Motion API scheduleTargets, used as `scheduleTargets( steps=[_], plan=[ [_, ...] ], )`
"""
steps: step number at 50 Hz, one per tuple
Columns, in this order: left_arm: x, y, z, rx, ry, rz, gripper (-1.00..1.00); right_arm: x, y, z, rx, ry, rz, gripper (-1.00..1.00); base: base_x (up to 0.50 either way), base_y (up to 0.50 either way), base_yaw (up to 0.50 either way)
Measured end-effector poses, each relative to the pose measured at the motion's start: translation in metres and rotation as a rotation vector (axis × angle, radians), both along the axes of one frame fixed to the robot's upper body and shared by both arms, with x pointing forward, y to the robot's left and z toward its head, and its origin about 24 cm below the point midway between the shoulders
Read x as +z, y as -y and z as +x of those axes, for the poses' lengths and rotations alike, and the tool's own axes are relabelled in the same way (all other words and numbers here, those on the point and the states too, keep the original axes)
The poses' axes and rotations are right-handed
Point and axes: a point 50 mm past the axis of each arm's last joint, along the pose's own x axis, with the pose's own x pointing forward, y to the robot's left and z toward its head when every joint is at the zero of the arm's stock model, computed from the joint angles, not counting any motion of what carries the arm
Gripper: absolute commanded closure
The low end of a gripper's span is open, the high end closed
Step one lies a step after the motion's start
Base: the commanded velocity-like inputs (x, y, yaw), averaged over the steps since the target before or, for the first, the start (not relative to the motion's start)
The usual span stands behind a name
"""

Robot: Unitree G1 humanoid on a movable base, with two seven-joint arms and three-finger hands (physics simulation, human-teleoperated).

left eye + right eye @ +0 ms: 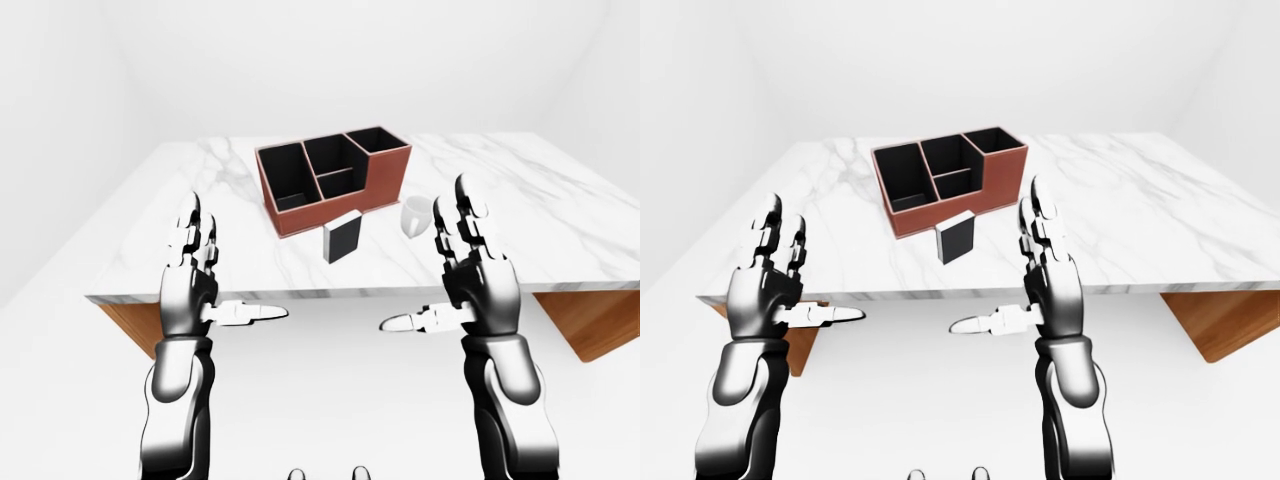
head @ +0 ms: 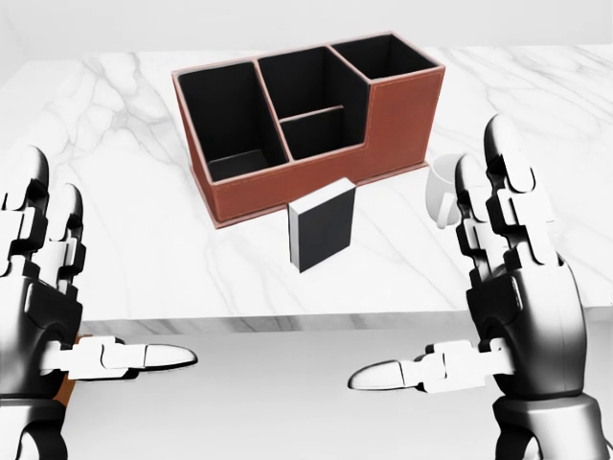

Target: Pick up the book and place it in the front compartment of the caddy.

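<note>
The caddy (image 2: 316, 134) stands on the table (image 2: 144, 249), toward the top of the head view. The book (image 2: 323, 225) stands upright on the table just below the caddy's lower wall, apart from it. The mug (image 1: 415, 215) sits on the table to the right of the book, near the caddy's right end. The left hand (image 2: 43, 307) and right hand (image 2: 512, 297) are raised with fingers spread and reaching up past the table's near edge in view, left and right of the book and well apart from it.

No text, label or number can be read on anything in view
</note>
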Motion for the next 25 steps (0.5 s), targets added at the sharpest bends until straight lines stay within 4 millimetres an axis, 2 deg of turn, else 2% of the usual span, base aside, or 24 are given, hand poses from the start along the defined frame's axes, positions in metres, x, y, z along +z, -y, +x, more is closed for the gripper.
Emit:
scheduleTargets(
  steps=[25],
  plan=[
    [0.003, 0.0006, -0.001, -0.003, 0.014, 0.0, -1.0, 0.0053, -0.0023, -0.004, 0.018, 0.026, -0.013, -1.0, 0.5, 0.0, 0.0]
  ],
)
